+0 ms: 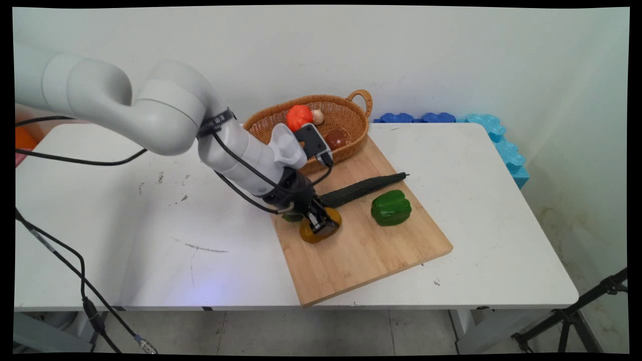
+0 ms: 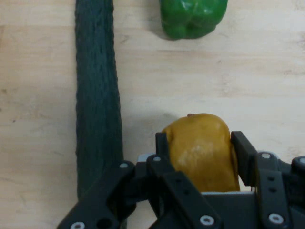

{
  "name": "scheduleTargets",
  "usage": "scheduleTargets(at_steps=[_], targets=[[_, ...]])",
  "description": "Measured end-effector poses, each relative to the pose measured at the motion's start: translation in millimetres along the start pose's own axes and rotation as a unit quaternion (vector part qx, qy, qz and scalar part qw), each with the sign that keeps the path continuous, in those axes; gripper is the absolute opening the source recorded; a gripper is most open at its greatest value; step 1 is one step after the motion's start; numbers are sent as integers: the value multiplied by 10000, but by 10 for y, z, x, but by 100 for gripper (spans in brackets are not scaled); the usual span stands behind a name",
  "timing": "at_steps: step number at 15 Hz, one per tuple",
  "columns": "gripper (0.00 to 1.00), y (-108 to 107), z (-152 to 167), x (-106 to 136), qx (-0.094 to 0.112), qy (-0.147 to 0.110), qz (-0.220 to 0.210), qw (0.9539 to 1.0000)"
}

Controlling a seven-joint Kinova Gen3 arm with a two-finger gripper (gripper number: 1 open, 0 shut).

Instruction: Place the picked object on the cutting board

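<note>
The claw (image 1: 321,224) is lowered over a wooden cutting board (image 1: 371,250) and closed around a yellow-orange mango-like fruit (image 1: 317,231), which is at the board's left edge, toward its near-left part. In the hand view the two black fingers (image 2: 240,148) press against opposite sides of the fruit (image 2: 202,152), whose rounded end with a small stem mark sticks out beyond the fingertips; the fruit is held just above the board.

A long dark green cucumber (image 1: 363,188) lies on the board just beyond the claw, running from beside the wrist toward the far right, its thin stem end pointing at the board's right edge. In the hand view the cucumber (image 2: 97,105) runs alongside the fruit, close but apart from it. A green bell pepper (image 1: 391,207) stands on the board to the right of the fruit and on the near side of the cucumber, apart from both. A small dark green thing shows just left of the claw, partly hidden by the wrist; what it is cannot be told.

A wicker basket (image 1: 351,118) with a loop handle stands at the board's far end. It holds an orange-red tomato-like fruit (image 1: 299,117), a small pale mushroom-like piece (image 1: 318,117) and a dark red-brown round fruit (image 1: 335,139). The board lies at an angle on the white worktop (image 1: 125,225). Blue foam blocks (image 1: 496,138) line the wall past the worktop's far right corner.
</note>
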State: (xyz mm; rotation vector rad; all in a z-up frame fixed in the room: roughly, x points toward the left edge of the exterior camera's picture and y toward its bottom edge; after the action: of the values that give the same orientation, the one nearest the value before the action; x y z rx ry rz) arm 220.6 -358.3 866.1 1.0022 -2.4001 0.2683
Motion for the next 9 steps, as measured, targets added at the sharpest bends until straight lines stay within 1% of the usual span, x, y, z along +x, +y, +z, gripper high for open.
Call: scheduleTargets(at_steps=[6, 7, 9], targets=[[0, 27, 168, -53, -15, 4, 67, 10000], [100, 25, 183, -58, -21, 14, 81, 10000], [100, 19, 202, -64, -34, 31, 117, 9999]])
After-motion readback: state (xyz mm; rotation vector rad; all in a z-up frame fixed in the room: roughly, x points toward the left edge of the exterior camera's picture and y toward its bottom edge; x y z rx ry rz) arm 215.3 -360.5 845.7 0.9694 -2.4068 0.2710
